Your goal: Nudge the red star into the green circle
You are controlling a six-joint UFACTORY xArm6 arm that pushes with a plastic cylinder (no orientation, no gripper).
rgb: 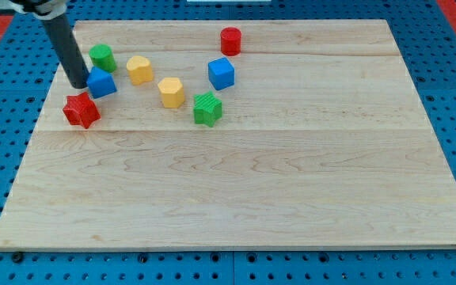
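Observation:
The red star lies near the board's left edge. The green circle, a short cylinder, stands above and slightly right of it. A blue block sits between the two. My tip rests on the board just left of the blue block, touching or nearly touching it, right above the red star and below-left of the green circle. The rod slants up to the view's top left.
A yellow block, a yellow hexagon-like block, a green star-like block, a blue cube and a red cylinder lie across the upper middle. The wooden board sits on a blue pegboard surface.

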